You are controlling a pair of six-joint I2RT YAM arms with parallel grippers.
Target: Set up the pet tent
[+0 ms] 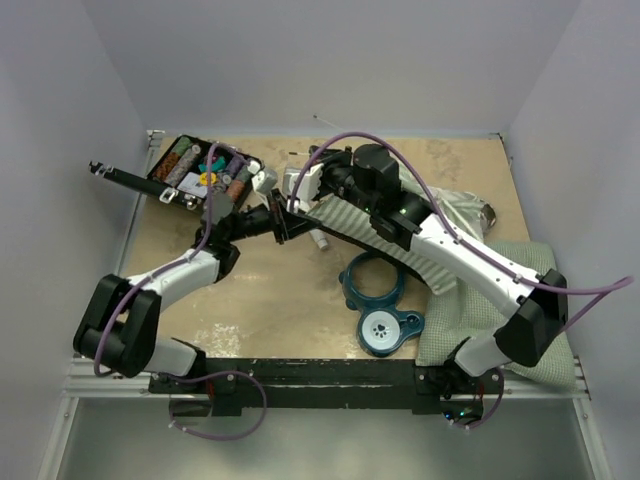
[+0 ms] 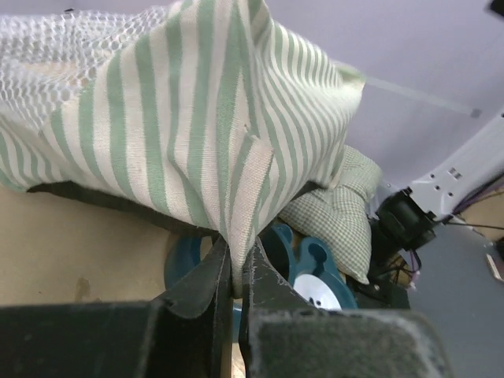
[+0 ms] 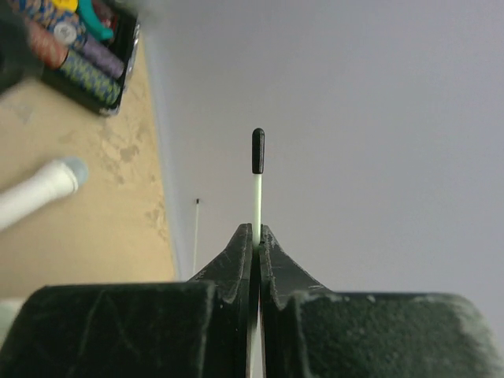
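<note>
The left tool (image 2: 236,256) pinches a fold of the pet tent (image 2: 181,118), draped just above it. The right tool (image 3: 257,235) clamps a thin pole (image 3: 257,201). This looks like the raising step; next likely calls for drawing both apart.

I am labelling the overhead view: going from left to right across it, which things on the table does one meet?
In order: black tray of coloured rolls → teal bowl stand → green checked cushion. The striped pet tent spans the middle and overlaps the last two, so I leave it out.
</note>
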